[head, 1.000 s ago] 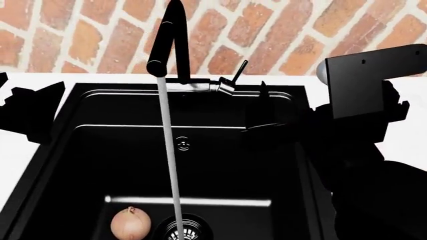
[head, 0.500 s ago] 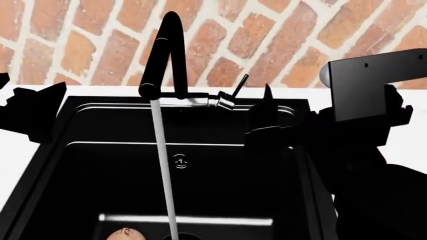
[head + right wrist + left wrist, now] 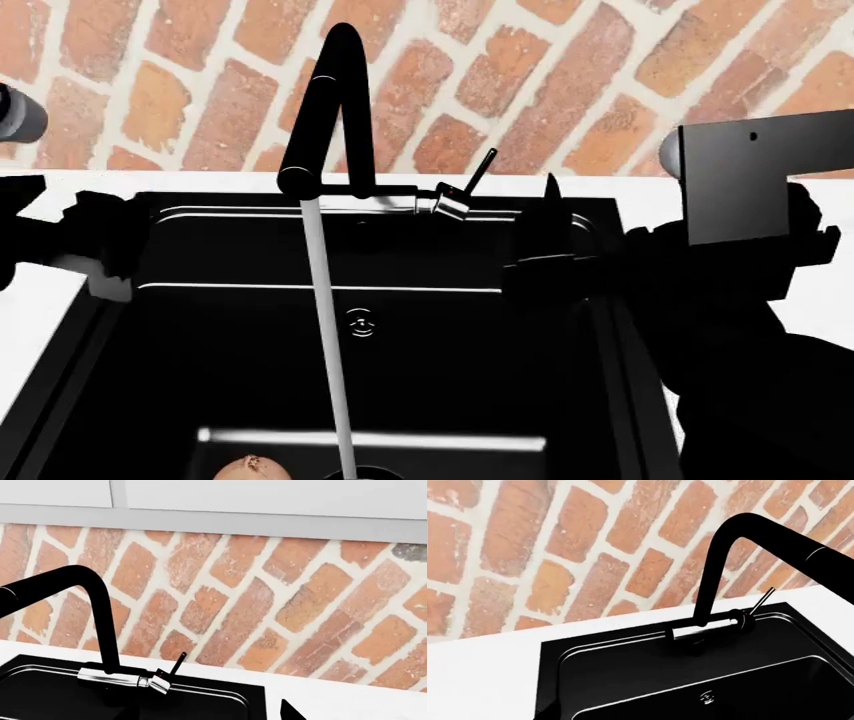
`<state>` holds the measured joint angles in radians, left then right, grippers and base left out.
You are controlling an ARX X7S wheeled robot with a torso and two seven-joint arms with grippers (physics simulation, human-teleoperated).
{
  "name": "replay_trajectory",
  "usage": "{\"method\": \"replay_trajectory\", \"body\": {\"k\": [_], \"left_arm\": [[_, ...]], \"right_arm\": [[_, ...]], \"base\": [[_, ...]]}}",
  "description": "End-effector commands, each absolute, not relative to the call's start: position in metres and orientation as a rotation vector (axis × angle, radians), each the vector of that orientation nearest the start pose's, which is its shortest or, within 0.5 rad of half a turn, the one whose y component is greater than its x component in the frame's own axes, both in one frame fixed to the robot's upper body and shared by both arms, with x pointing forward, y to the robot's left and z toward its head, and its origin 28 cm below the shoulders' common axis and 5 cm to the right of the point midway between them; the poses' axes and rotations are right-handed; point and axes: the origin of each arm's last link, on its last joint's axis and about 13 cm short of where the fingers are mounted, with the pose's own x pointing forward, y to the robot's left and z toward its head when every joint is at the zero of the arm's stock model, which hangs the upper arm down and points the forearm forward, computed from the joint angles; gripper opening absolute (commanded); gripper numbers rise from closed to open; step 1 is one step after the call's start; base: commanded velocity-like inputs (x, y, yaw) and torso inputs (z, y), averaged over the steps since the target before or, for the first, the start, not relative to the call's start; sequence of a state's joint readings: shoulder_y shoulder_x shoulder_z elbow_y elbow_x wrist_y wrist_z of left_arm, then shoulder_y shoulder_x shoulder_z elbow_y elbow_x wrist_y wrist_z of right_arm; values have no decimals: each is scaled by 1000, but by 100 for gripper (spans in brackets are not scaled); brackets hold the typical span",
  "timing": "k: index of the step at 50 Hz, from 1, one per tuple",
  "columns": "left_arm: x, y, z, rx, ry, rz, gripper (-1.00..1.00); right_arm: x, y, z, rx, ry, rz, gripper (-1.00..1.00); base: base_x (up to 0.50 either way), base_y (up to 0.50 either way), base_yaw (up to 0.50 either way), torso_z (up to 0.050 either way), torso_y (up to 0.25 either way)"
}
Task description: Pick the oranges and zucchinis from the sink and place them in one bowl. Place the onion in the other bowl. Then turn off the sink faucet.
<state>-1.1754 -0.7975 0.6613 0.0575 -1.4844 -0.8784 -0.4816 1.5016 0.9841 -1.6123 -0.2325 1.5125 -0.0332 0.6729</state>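
Observation:
The black sink faucet (image 3: 334,95) stands over the black sink (image 3: 441,360), and a stream of water (image 3: 328,330) runs from its spout. Its silver section (image 3: 387,203) ends in a thin lever (image 3: 479,167). The faucet also shows in the left wrist view (image 3: 720,555) and the right wrist view (image 3: 93,605). Only the onion's top (image 3: 251,466) shows, at the view's bottom edge. My right gripper (image 3: 545,235) hovers over the sink's back right corner, just right of the lever; one dark fingertip (image 3: 291,712) shows. My left gripper (image 3: 94,245) is at the sink's left rim. Oranges, zucchinis and both bowls are out of view.
A brick wall (image 3: 561,90) rises behind the white counter (image 3: 641,190). The sink's round overflow fitting (image 3: 360,323) sits on its back wall. White cabinets (image 3: 267,495) hang above the bricks.
The head view tilted up, so the onion slid almost out at the bottom. My left arm moved in toward the sink's left rim. My right gripper shifted slightly right.

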Motion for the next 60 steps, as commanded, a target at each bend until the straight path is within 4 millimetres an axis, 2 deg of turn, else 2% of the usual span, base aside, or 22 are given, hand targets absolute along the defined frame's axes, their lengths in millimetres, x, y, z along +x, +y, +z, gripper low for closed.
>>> {"method": "replay_trajectory", "body": {"k": [1, 16, 26, 31, 43, 52, 60], "left_arm": [[305, 252, 256, 123, 419, -337, 100], [303, 230, 218, 214, 542, -422, 100], [310, 225, 219, 172, 557, -471, 100], [311, 222, 211, 224, 584, -502, 100], [310, 216, 207, 253, 582, -553, 100], [306, 210, 194, 300, 579, -661, 100], [310, 208, 186, 287, 608, -642, 100]], "right_arm": [[278, -148, 231, -23, 47, 141, 100], [278, -146, 235, -7, 52, 161, 100], [275, -146, 238, -14, 55, 161, 100], [273, -146, 237, -11, 62, 163, 100], [271, -148, 232, -1, 84, 164, 100], [269, -149, 229, -14, 83, 156, 100], [269, -148, 229, -13, 87, 157, 100]], "base": [[0, 0, 0, 0, 0], [0, 0, 0, 0, 0], [0, 0, 0, 0, 0], [0, 0, 0, 0, 0], [0, 0, 0, 0, 0], [0, 0, 0, 0, 0], [0, 0, 0, 0, 0]]}}
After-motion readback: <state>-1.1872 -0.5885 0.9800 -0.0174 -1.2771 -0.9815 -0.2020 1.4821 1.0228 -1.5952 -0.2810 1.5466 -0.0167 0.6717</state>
